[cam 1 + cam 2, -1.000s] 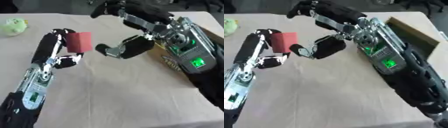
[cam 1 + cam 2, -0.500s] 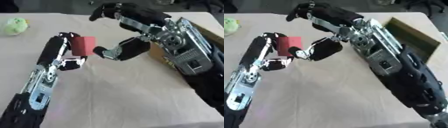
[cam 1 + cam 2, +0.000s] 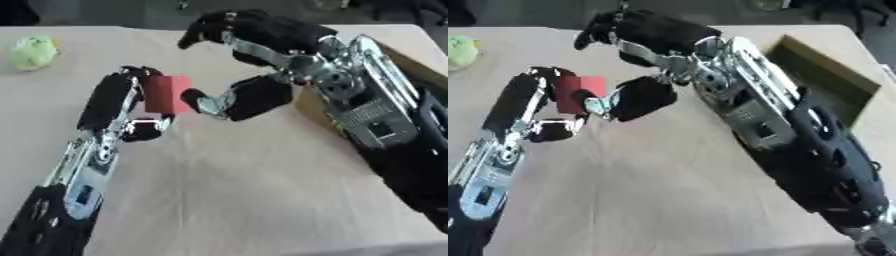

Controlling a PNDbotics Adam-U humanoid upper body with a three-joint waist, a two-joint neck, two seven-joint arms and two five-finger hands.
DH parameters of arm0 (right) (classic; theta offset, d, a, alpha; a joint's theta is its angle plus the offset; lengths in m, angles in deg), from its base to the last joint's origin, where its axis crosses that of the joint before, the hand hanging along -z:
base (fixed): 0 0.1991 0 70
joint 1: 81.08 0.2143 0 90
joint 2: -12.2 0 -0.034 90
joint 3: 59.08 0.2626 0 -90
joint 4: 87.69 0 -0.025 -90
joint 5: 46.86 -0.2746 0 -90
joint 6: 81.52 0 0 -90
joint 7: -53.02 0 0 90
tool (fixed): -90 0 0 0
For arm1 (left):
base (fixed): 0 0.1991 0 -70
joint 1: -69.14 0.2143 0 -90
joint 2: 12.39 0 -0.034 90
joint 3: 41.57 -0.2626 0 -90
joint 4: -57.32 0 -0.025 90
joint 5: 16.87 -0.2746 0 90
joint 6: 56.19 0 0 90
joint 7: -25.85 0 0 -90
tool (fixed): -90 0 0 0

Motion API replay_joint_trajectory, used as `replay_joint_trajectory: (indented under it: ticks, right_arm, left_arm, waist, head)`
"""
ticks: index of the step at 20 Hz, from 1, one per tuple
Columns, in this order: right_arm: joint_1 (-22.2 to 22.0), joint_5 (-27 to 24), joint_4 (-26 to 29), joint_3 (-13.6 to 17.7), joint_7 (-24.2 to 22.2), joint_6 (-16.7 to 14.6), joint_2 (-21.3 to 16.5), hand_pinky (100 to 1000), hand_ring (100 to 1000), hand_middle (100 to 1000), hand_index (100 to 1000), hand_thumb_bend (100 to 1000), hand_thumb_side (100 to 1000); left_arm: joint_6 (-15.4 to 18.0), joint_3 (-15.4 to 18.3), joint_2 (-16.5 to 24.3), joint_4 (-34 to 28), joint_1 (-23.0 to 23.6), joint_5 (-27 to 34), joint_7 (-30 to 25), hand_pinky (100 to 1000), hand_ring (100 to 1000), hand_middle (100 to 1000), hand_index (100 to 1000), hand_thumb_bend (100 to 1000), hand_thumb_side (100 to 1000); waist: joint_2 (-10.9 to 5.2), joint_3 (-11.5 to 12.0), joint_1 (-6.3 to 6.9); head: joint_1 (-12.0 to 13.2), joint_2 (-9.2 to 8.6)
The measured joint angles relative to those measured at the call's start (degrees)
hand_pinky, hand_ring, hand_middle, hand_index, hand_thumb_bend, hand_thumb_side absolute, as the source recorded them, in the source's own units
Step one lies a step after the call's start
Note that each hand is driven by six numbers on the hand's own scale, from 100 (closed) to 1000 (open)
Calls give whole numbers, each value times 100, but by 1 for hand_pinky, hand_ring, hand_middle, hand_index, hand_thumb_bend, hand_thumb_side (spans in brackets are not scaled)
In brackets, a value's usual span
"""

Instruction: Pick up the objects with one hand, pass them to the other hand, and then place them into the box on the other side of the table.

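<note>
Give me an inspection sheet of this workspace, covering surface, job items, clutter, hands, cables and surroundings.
Surface: table under a pale cloth, a few creases.
Job's things: red block held above the table; open cardboard box at the right edge.
Clutter: green rounded object at the far left.
Hands: left hand curled round the red block; right hand open, thumb tip at the block's right face.
Cables: nothing seen.
Surroundings: dark area beyond the far edge, details unclear.

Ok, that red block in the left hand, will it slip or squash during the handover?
The red block keeps flat faces and square edges in the left hand, so probably stiff. Flat sides should suit the right hand, and it seems unlikely to roll. Its surface looks matte, maybe not slippery.
</note>
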Motion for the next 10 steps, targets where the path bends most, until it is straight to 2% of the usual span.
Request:
replay_joint_trajectory:
  ticks: [6,10]
  right_arm:
    - [-1,4,0,20,22,47,7,949,911,864,897,289,673]
    - [-7,-205,0,247,249,53,6,952,887,846,894,298,623]
  left_arm:
    - [-66,0,0,0,0,-2,133,408,448,434,511,281,100]
    - [-65,0,61,1,-11,84,158,406,445,431,507,268,100]
  waist:
    - [0,1,4]
    - [0,-19,9]
  head:
    - [15,0]
    - [31,-1]
